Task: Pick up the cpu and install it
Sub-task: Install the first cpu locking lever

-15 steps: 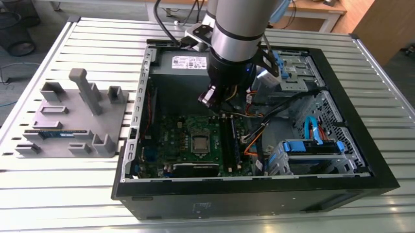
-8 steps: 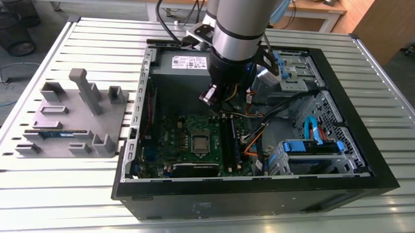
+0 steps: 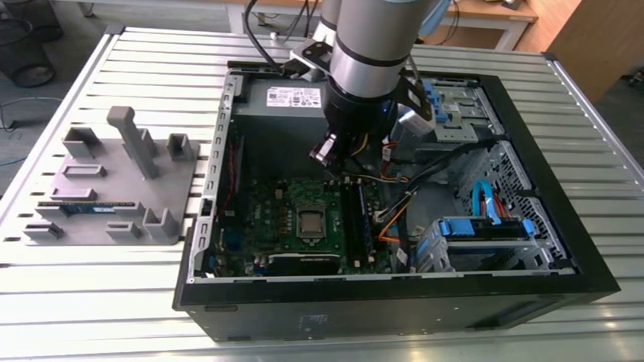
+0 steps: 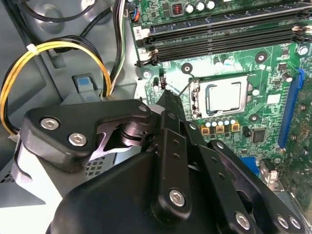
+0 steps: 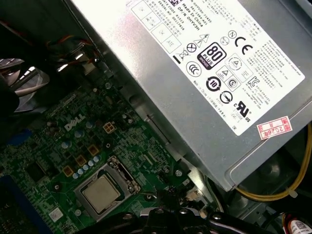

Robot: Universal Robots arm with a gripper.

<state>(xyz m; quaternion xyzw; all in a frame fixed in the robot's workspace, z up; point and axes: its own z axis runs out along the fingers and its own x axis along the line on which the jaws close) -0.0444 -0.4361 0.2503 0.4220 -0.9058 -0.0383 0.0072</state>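
A grey open computer case (image 3: pixel 397 294) lies on its side on a slatted metal table (image 3: pixel 81 294). A robot arm (image 3: pixel 372 53) reaches down into the case, with its black gripper (image 3: pixel 337 154) hanging above the green motherboard (image 3: pixel 271 219), just beside the grey power supply (image 5: pixel 195 73).

The cpu (image 3: pixel 310 220), a small square chip with a silver top, already sits flat inside the silver socket frame (image 4: pixel 197 97) near the middle of the board. It is visible in both wrist views (image 5: pixel 101 194), pale and shiny within the frame (image 4: pixel 223 95). The gripper is above and to one side of it, apart from it and not touching it.

The gripper's fingers taper together to a narrow tip in the second wrist view (image 4: pixel 168 97), and nothing shows between them, and they are fully clenched.

To the exterior view's left, a grey parts holder (image 3: pixel 111 188) stands on the table with a blue-green memory stick (image 3: pixel 86 207) resting in one slot.

By the look of it, the chip is placed, so the task appears largely done; whether the frame is latched cannot be told
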